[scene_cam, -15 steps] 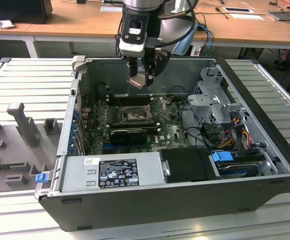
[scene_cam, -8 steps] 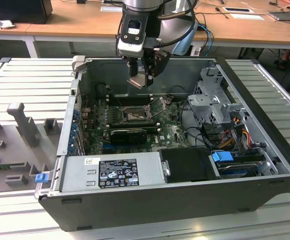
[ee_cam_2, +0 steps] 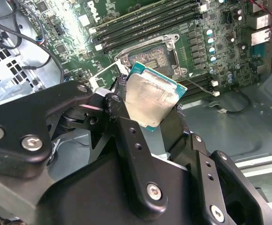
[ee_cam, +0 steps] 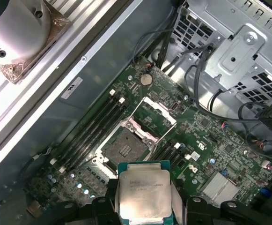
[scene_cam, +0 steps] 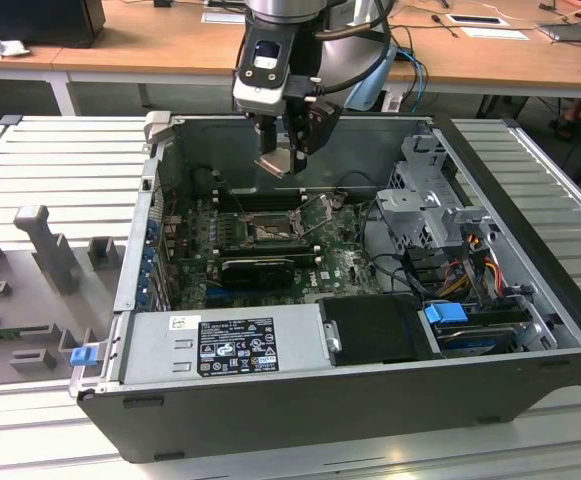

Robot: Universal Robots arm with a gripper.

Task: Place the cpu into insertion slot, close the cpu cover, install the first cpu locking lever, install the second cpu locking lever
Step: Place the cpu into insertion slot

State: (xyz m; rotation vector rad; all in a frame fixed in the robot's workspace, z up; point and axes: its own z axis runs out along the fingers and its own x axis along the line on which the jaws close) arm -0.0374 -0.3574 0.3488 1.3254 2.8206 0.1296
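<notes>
The gripper (scene_cam: 288,158) is hanging over the open computer case (scene_cam: 300,420), and its black fingers (ee_cam_2: 121,122) are clamping the cpu (ee_cam_2: 152,98) by two opposite edges. The chip's pale metal face is showing between them in both wrist views. It is riding in the air, clear of the board, touching nothing but those fingers.

Below the gripper, the insertion slot (ee_cam: 125,149) is lying bare. Its dark frame and contact field are sitting exposed, with no chip seated in it. Just beyond the slot from the gripper, the cpu cover (ee_cam: 155,116) is standing swung open, with green motherboard (ee_cam: 206,136) showing through its square opening.

Moving outward, the long dark memory sticks (ee_cam: 96,123) are running alongside the slot, close under the gripper. A round coin battery (ee_cam: 146,78) is sitting a little farther off, past the cover. Farther still from the gripper, the silver drive cage (ee_cam: 238,47) is crowding one end of the case with black cables trailing from it. The grey power supply (scene_cam: 255,340) is lying along the case wall, well apart from the gripper.
</notes>
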